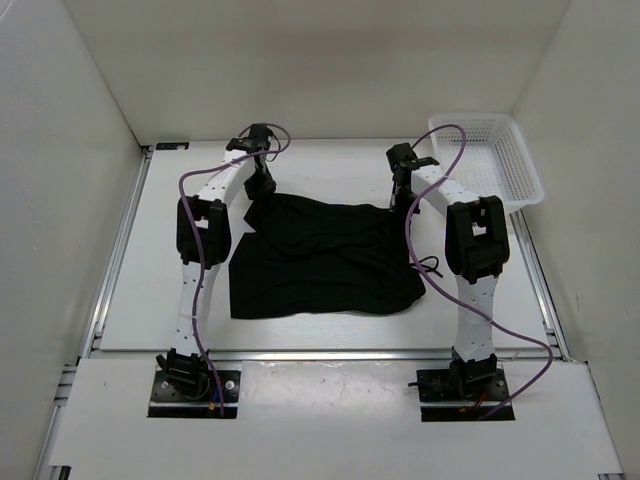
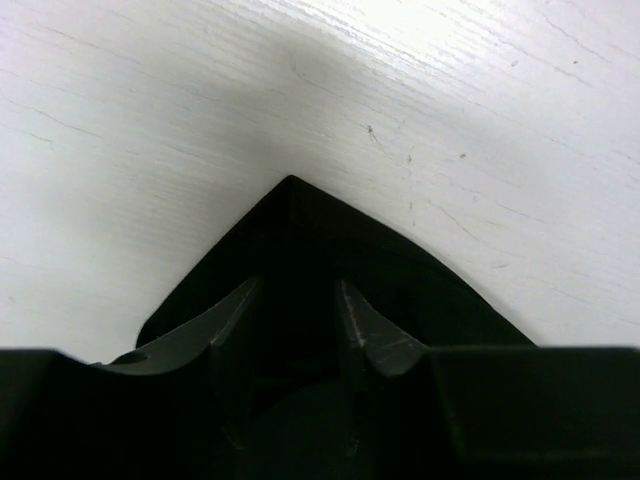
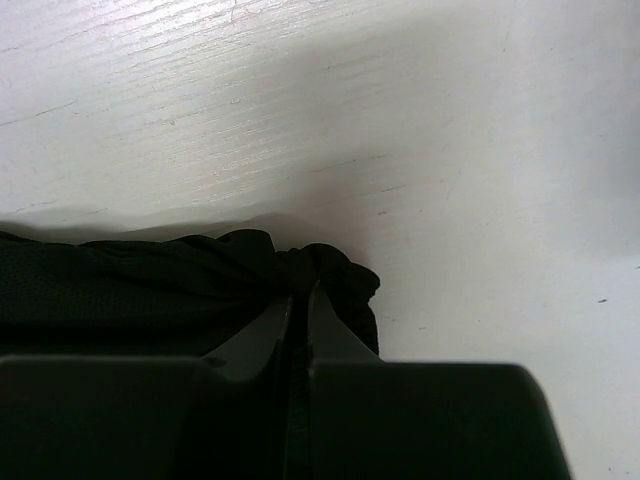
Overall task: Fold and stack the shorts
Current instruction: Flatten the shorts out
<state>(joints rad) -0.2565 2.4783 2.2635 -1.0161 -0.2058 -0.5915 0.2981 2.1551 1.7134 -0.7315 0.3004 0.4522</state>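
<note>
Two far corners of the shorts (image 1: 320,260): your right hand (image 3: 299,293) clamped on one, left hand (image 2: 296,292) apart around the other, likely for a matched fold.

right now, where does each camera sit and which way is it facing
top external: fixed above and behind the arms, looking down at the table, the black shorts and the white basket; both arms show, bases at the bottom.
left wrist: on the left arm, looking down past the left tool, its fingers apart around a corner of the shorts.
right wrist: on the right arm, looking down past the right tool, shut on bunched fabric of the shorts.
shared: all three views show the shorts and the table.
</note>
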